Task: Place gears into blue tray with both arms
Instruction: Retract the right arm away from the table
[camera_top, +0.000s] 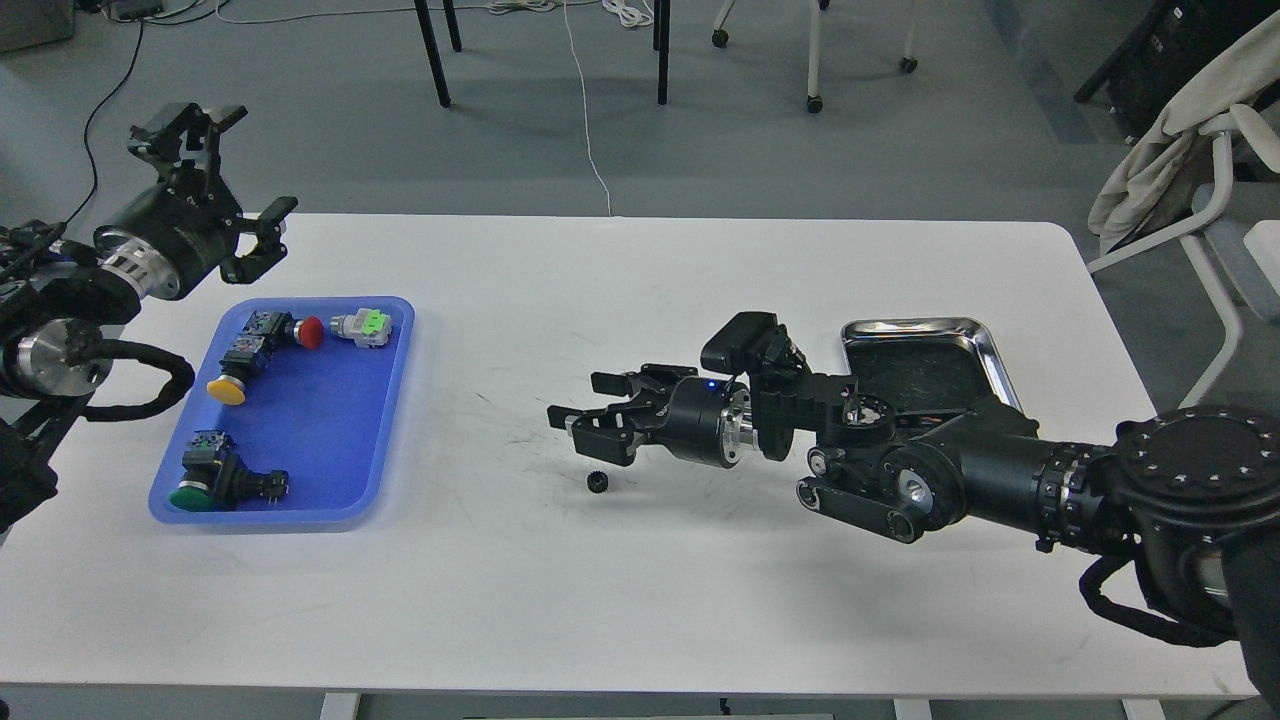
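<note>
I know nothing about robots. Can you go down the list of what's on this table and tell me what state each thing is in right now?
Left gripper: open, raised beyond the tray, holding nothing.
Right gripper: open, above the table, empty.
Gear: lying loose on the table, just below the right gripper.
Blue tray: flat on the table, holding push-buttons, no gear visible.
Steel tray: flat on the table, partly hidden by the right arm.
</note>
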